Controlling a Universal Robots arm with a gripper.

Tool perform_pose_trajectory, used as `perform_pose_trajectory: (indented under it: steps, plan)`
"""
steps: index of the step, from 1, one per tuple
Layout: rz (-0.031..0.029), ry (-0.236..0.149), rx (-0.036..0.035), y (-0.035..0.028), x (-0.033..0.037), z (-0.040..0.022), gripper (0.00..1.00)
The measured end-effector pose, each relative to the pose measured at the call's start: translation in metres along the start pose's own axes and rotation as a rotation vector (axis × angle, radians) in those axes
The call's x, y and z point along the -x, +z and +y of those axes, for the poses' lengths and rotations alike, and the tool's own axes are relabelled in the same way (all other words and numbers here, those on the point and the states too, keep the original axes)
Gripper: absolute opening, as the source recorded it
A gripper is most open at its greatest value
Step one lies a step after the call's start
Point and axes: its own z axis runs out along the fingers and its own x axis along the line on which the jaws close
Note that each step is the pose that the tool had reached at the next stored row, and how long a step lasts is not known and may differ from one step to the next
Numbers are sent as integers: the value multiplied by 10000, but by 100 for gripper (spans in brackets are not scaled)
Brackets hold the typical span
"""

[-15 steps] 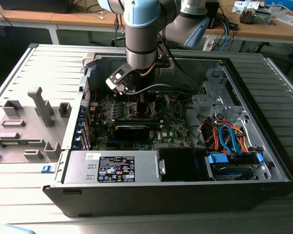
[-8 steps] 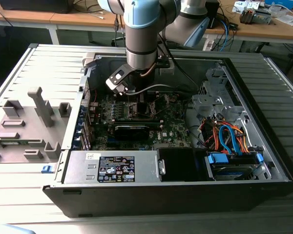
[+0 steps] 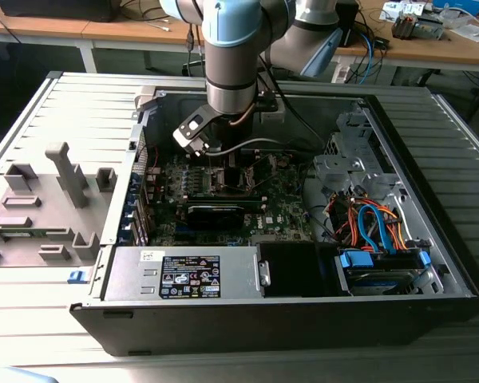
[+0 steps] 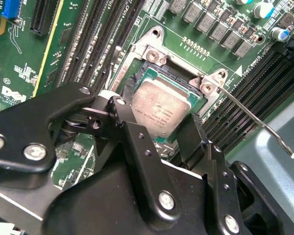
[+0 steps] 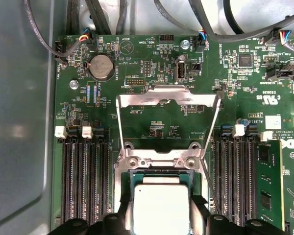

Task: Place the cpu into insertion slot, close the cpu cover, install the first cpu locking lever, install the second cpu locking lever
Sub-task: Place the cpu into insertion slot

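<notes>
1. My black claw (image 4: 158,111) was part open. It stood around the small flat square chip with the silver-grey metal top (image 5: 160,208).
2. The chip lay in the small square socket with the silver metal rim (image 4: 148,50), down on the big green board (image 5: 157,122).
3. So I thought the first job was nearly done. I was not gripping the chip.
4. The thin square silver cover frame (image 5: 169,98) stood flipped up, away from the socket. It was not closed.
5. A thin silver metal lever (image 4: 255,122) stuck out free to one side, not locked. I thought both lever jobs were left to do.
6. There was small dark print on the chip top and white print all over the green board. A black and white sticker (image 3: 189,276) sat on the grey metal box (image 3: 239,267) in the exterior view.
</notes>
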Motion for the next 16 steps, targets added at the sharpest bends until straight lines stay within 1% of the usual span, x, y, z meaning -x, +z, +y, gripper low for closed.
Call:
perform_pose_trajectory:
  steps: [1,5,8,11,12,13,14,15,16]
  plan:
    - [-2,0,-1,-1,1,0,62]
    - [-7,0,-3,-7,1,-1,62]
    - [-7,0,-2,-57,2,2,62]
    - [-6,0,-1,-60,2,2,62]
    - [-66,-1,-5,-61,2,6,62]
    - [-157,-6,-9,-59,3,12,62]
    - [-250,-9,-13,-56,2,17,62]
    - [-370,-14,-15,-54,-1,22,62]
    - [-383,-17,-14,-54,-1,23,62]
